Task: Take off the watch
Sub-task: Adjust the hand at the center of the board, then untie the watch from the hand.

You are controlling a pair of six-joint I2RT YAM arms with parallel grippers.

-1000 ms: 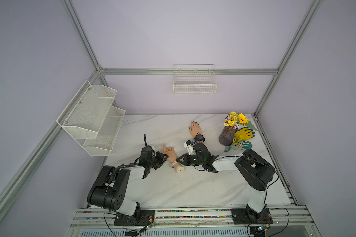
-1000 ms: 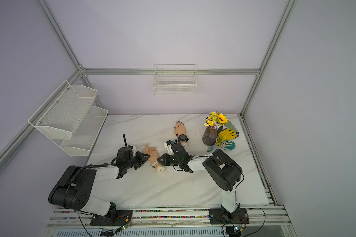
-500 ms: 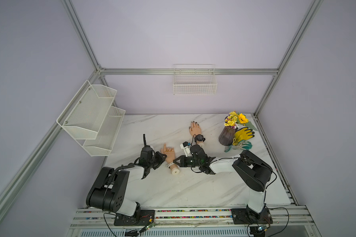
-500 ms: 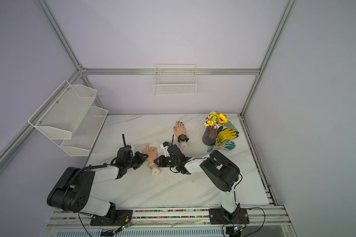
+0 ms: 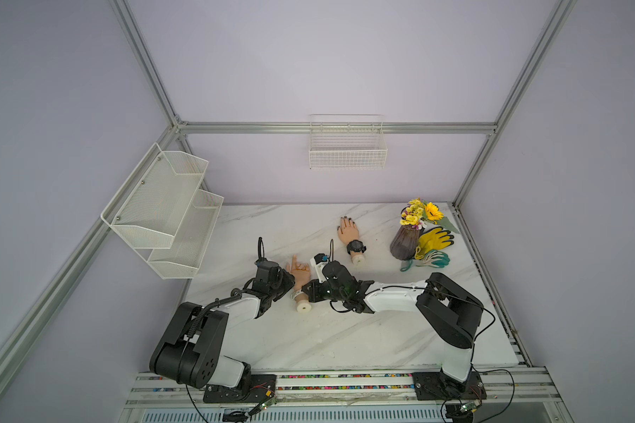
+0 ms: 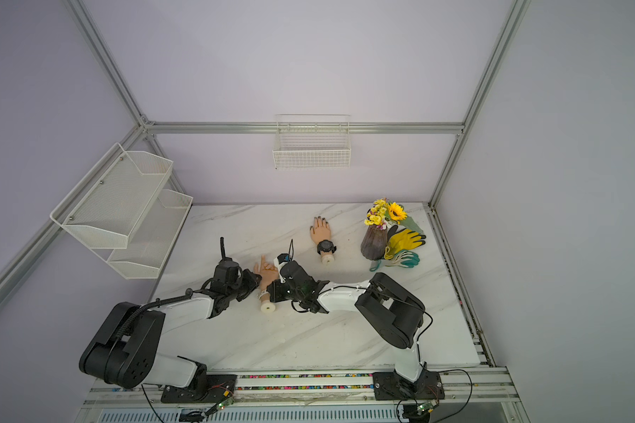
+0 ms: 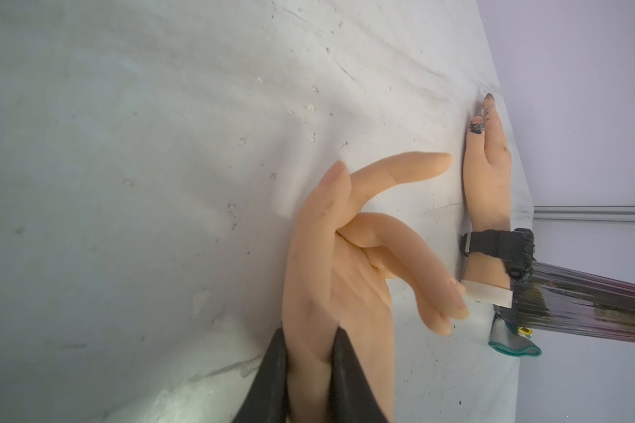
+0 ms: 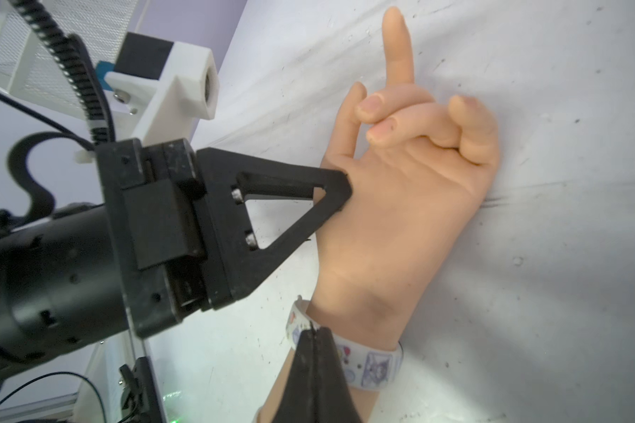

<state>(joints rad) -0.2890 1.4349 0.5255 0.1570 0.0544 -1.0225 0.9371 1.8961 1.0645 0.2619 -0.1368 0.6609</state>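
Note:
A mannequin hand (image 5: 300,273) lies at mid-table with a white cartoon-print watch (image 8: 367,360) round its wrist, seen in both top views (image 6: 261,294). My left gripper (image 7: 308,335) is shut on the thumb-side edge of that hand (image 7: 345,274). My right gripper (image 8: 312,329) is shut, its tips touching the white watch band at the wrist's side. I cannot tell whether any strap is pinched. Farther back a second mannequin hand (image 5: 348,232) with dark nails lies flat and wears a black watch (image 5: 355,247), which no gripper touches.
A ribbed vase of yellow flowers (image 5: 404,243) stands at the back right beside yellow gloves (image 5: 433,238) and teal-trimmed gloves (image 5: 431,258). A wire basket (image 5: 347,146) hangs on the back wall. A two-tier mesh shelf (image 5: 162,212) hangs on the left wall.
My right gripper has moved left, away from the far hand, to the near hand's wrist and closed fully. The near hand's wrist end has swung slightly left. The left gripper keeps its hold.

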